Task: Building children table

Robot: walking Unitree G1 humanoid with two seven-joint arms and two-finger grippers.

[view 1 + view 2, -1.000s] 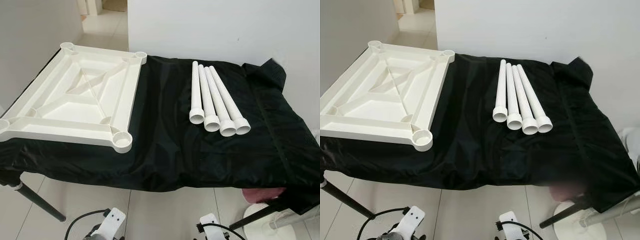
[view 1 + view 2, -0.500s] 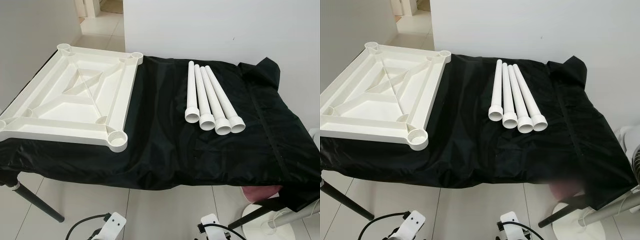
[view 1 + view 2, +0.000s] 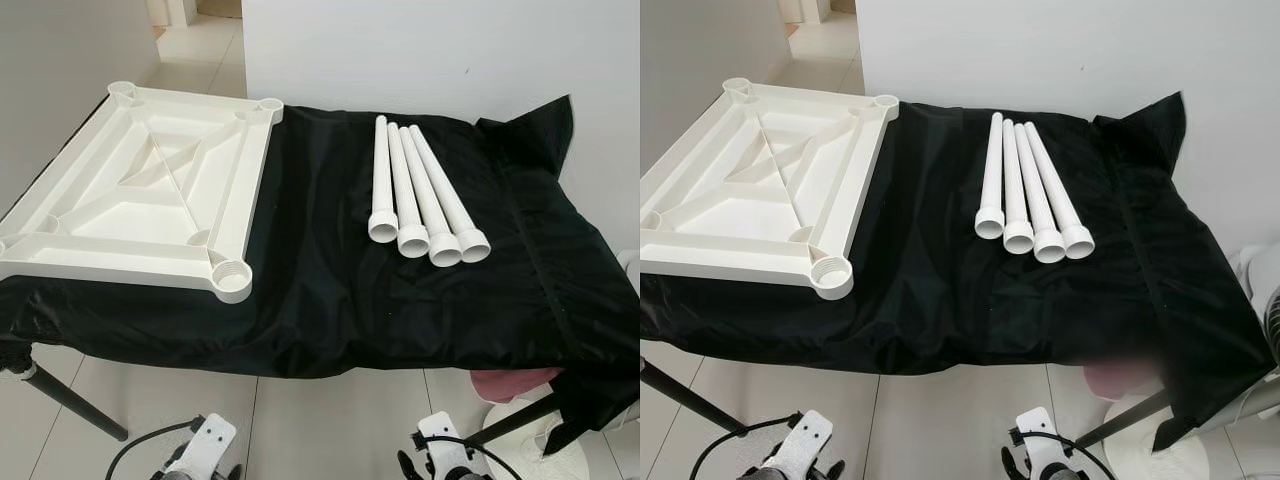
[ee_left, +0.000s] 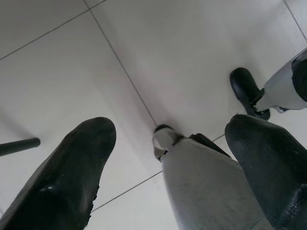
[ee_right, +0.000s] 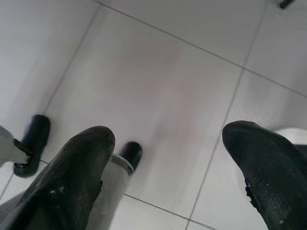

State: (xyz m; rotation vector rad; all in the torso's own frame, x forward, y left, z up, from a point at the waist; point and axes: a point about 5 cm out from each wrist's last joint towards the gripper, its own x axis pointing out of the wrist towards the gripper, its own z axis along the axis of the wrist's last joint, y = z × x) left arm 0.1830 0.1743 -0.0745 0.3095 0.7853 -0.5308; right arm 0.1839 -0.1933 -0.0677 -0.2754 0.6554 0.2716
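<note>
On the black cloth (image 3: 340, 290) in front of us, the parts lie laid out and untouched. To our left sits the white tabletop (image 3: 140, 200), upside down, its ribbed underside facing up and a round leg socket (image 3: 233, 275) at each corner; the nearest socket is right at the cloth's front fall. To our right, well apart from the tabletop, four white legs (image 3: 420, 195) lie side by side, touching one another, their wider open ends pointing toward us and fanning out a little. The cloth drapes over a stand with dark legs (image 3: 70, 400), and it bunches up against the white wall (image 3: 450, 50) at the far right corner.

Down low, both our arms hang by our sides above the tiled floor (image 4: 158, 57). Our left gripper (image 4: 170, 158) has its two black fingers spread apart, nothing between them, with our own leg and foot below. Our right gripper (image 5: 168, 158) is likewise spread wide and empty over the pale tiles. Pink fabric (image 3: 510, 382) peeks out under the cloth's right edge.
</note>
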